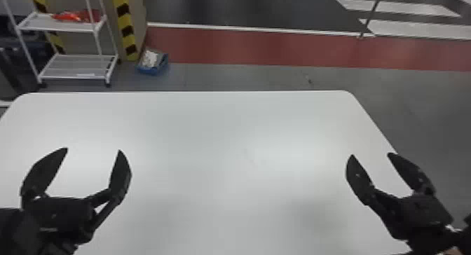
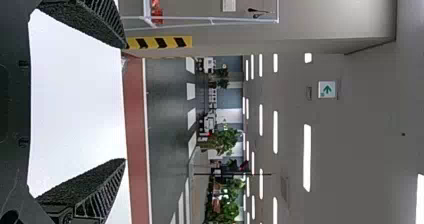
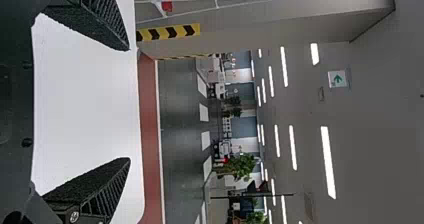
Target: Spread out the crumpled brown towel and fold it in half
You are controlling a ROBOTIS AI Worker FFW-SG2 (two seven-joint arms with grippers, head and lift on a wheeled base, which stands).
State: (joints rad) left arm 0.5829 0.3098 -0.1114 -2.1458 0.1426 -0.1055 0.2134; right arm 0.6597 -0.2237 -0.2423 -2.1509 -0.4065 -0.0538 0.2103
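In the head view my left gripper (image 1: 93, 150) is open over the left part of the white table (image 1: 210, 142), with nothing between its fingers. My right gripper (image 1: 371, 154) stands open at the table's right edge, also holding nothing. The left wrist view has the left gripper (image 2: 125, 104) with its two fingers wide apart and bare white tabletop (image 2: 75, 99) between them. Likewise, the right wrist view has the right gripper (image 3: 129, 104) spread, the tabletop (image 3: 85, 104) behind its fingers.
Beyond the table's far left side stands a white wire rack (image 1: 73, 67) with a red item (image 1: 75, 16) on its upper shelf. A blue box (image 1: 152, 65) sits on the floor near a yellow-and-black striped post (image 1: 124, 23).
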